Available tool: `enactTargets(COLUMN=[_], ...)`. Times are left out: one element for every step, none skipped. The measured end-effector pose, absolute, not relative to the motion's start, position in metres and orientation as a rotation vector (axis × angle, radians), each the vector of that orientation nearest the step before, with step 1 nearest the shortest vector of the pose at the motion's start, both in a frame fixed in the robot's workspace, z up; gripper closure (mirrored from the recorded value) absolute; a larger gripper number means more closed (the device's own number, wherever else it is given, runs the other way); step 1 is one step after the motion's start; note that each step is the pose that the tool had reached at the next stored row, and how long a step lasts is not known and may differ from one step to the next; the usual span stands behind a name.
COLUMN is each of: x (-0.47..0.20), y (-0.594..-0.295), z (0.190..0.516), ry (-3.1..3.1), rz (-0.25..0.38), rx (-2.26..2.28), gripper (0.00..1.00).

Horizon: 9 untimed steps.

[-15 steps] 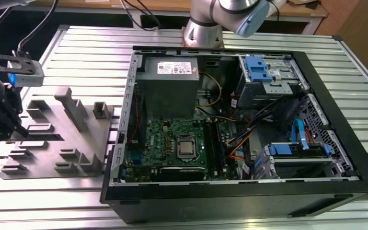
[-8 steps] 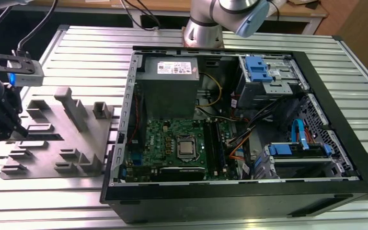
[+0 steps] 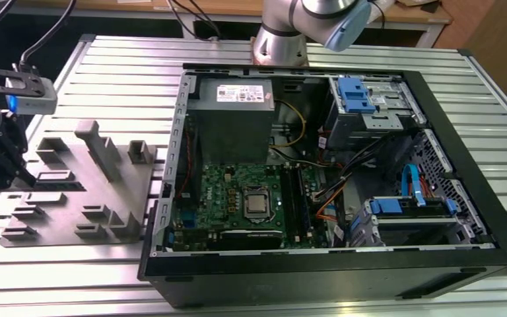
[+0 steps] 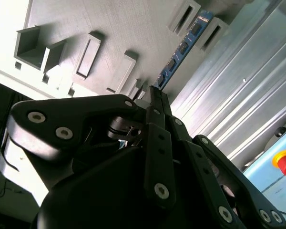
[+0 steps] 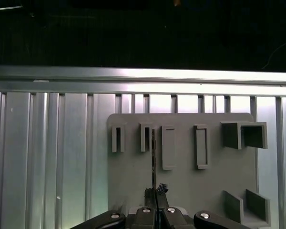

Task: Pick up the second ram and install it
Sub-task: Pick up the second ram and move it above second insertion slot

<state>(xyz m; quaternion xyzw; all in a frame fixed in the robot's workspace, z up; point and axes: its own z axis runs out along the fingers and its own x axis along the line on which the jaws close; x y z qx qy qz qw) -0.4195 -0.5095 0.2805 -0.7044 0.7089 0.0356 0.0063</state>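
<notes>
In the exterior view we find the gripper [image 3: 20, 177] at the holder [image 3: 60, 218] on the exterior view's left, well apart from the case [image 3: 465, 198]. In the second wrist view the ram [image 4: 181, 50] stands on edge between holder posts, kept graspable, and the jaws are drawn narrow, pinching its near end. In the first wrist view it is a thin line; whether it is seated or lifted we cannot tell.

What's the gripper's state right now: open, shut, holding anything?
Gripper: closed on the end of the slim flat blue memory stick, at the grey plastic holder block.
</notes>
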Motion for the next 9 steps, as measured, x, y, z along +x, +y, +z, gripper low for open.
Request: enactTargets(x=[-0.419, -0.419, -0.419, -0.419, -0.419, -0.419, -0.419, -0.419, -0.419], y=[-0.509, -0.509, -0.509, -0.51, -0.509, -0.509, -0.509, -0.509, -0.509], z=[0.282, 0.284, 0.285, 0.287, 0.288, 0.29, 0.291, 0.291, 0.292], ry=[2.218, 2.218, 2.218, 2.218, 2.218, 2.218, 2.218, 2.218, 2.218], rz=[0.111, 0.111, 0.111, 0.111, 0.111, 0.111, 0.111, 0.111, 0.111], rx=[-2.204, -2.204, -2.204, -2.204, -2.204, -2.204, -2.204, -2.204, -2.204], gripper=[0.92, 0.92, 0.92, 0.92, 0.92, 0.92, 0.92, 0.92, 0.92])
